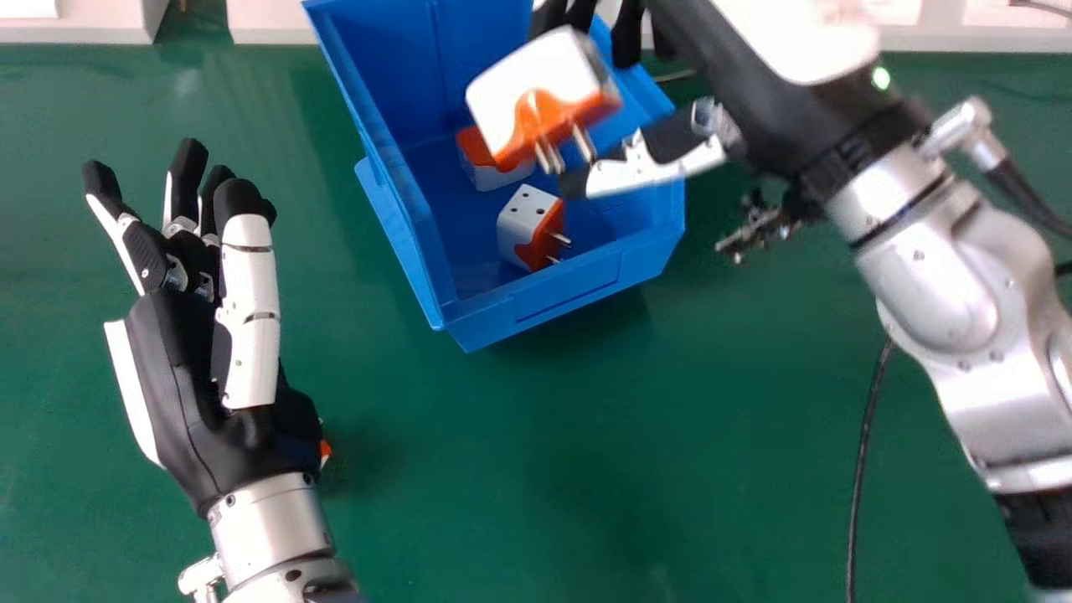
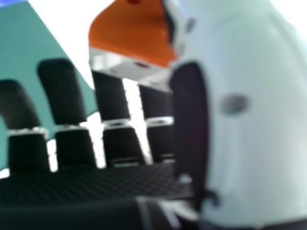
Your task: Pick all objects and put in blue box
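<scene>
Head view: the right hand (image 1: 737, 84), partly closed, pinches an adapter (image 1: 511, 92) between thumb and fingers, over the blue box (image 1: 544, 311) holding two other adapters (image 1: 517, 219); the left hand (image 1: 188, 394) is loosely open, empty. Right hand view: the adapter sits between fingertips and thumb.

1. Three white-and-orange plug adapters: one (image 1: 494, 174) in the box, one (image 1: 521, 224) in the box at its 5 o'clock, one (image 1: 512, 90) over the box at the first's 1 o'clock.
2. One blue plastic box (image 1: 565, 303).
3. One mostly hidden orange item (image 1: 326, 450), at the box's 7 o'clock, kind unclear.
4. One green tabletop (image 1: 586, 469).
</scene>
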Available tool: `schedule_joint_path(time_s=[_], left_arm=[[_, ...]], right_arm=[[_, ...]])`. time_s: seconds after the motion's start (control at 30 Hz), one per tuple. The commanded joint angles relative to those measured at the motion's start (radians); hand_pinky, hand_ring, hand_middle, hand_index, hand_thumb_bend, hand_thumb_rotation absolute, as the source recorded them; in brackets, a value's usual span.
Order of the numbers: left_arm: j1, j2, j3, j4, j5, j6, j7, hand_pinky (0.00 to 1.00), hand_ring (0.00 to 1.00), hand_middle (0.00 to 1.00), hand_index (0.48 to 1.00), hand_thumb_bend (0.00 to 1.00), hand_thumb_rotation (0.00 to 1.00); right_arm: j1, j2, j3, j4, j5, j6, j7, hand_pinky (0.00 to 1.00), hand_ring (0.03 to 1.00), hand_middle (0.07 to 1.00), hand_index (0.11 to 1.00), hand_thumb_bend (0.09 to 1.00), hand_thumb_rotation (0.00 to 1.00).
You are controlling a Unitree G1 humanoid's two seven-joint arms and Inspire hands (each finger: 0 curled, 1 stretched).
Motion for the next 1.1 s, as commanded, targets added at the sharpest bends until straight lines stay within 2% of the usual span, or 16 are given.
schedule_joint_path(time_s=[0.0,0.1,0.17,0.27,0.37,0.5,0.63,0.67,0.73,0.77,0.83,0.87,0.93,0.97,1.0,1.07], left_arm=[[-0.010,-0.106,-0.002,-0.022,0.002,0.000,0.006,0.85,0.92,0.93,0.900,0.46,0.47],[-0.018,-0.105,0.002,-0.022,-0.001,0.007,0.007,0.85,0.91,0.93,0.897,0.46,0.48],[-0.024,-0.101,0.004,-0.015,-0.001,0.004,0.002,0.84,0.91,0.93,0.897,0.47,0.48],[-0.030,-0.100,0.007,-0.008,0.005,-0.001,0.001,0.84,0.91,0.93,0.895,0.46,0.49],[-0.031,-0.100,0.011,-0.004,-0.004,-0.016,-0.006,0.84,0.91,0.93,0.895,0.46,0.48],[-0.021,-0.103,0.002,-0.015,0.006,-0.009,-0.005,0.86,0.92,0.93,0.907,0.44,0.48],[-0.013,-0.106,-0.003,-0.019,0.008,-0.012,-0.004,0.87,0.93,0.94,0.917,0.44,0.50],[-0.012,-0.108,-0.002,-0.018,0.010,-0.014,-0.001,0.87,0.93,0.94,0.917,0.44,0.50],[-0.012,-0.107,-0.001,-0.015,0.011,-0.018,-0.003,0.86,0.92,0.93,0.911,0.43,0.49],[-0.013,-0.105,0.001,-0.013,0.009,-0.018,-0.005,0.86,0.92,0.93,0.912,0.43,0.49],[-0.016,-0.101,0.004,-0.007,0.005,-0.020,-0.009,0.86,0.92,0.93,0.912,0.43,0.48],[-0.017,-0.099,0.005,-0.005,0.006,-0.019,-0.011,0.86,0.92,0.93,0.911,0.43,0.48],[-0.019,-0.096,0.006,-0.003,0.009,-0.016,-0.012,0.86,0.92,0.93,0.911,0.43,0.48],[-0.020,-0.095,0.005,-0.002,0.011,-0.015,-0.013,0.86,0.92,0.93,0.911,0.43,0.49],[-0.020,-0.095,0.005,-0.001,0.013,-0.015,-0.013,0.86,0.92,0.93,0.912,0.43,0.50],[-0.020,-0.097,0.006,-0.001,0.018,-0.015,-0.009,0.86,0.92,0.93,0.910,0.43,0.50]], right_arm=[[-0.124,0.025,-0.004,0.115,-0.013,0.028,-0.062,0.29,0.357,0.447,0.521,0.511,0.00],[-0.232,0.056,0.030,0.309,-0.053,0.024,-0.146,0.30,0.367,0.469,0.531,0.511,0.00],[-0.303,0.081,0.060,0.456,-0.070,0.011,-0.203,0.30,0.376,0.476,0.524,0.513,0.00],[-0.397,0.125,0.106,0.659,-0.093,0.018,-0.271,0.30,0.379,0.477,0.522,0.513,0.00],[-0.516,0.191,0.200,0.938,-0.166,0.047,-0.383,0.30,0.378,0.474,0.529,0.512,0.00],[-0.572,0.234,0.288,1.133,-0.213,0.046,-0.426,0.31,0.391,0.476,0.534,0.512,0.00],[-0.562,0.231,0.341,1.179,-0.233,0.005,-0.476,0.32,0.395,0.482,0.533,0.512,0.00],[-0.560,0.227,0.365,1.175,-0.250,0.013,-0.479,0.39,0.494,0.590,0.521,0.513,0.04],[-0.560,0.221,0.395,1.164,-0.270,0.032,-0.487,0.56,0.735,0.835,0.699,0.705,0.03],[-0.560,0.218,0.405,1.157,-0.276,0.038,-0.497,0.62,0.808,0.895,0.755,0.750,0.04],[-0.558,0.216,0.412,1.146,-0.278,0.046,-0.518,0.64,0.834,0.916,0.776,0.766,0.04],[-0.558,0.216,0.418,1.140,-0.280,0.051,-0.530,0.68,0.868,0.933,0.807,0.788,0.05],[-0.555,0.214,0.419,1.132,-0.280,0.051,-0.551,0.68,0.868,0.933,0.807,0.788,0.05],[-0.553,0.215,0.419,1.129,-0.281,0.053,-0.574,0.81,0.932,0.966,0.895,0.860,0.10],[-0.550,0.217,0.418,1.127,-0.281,0.057,-0.594,0.90,0.966,0.983,0.947,0.922,0.14],[-0.542,0.221,0.411,1.120,-0.276,0.061,-0.641,0.97,0.991,0.996,0.986,0.979,0.20]])
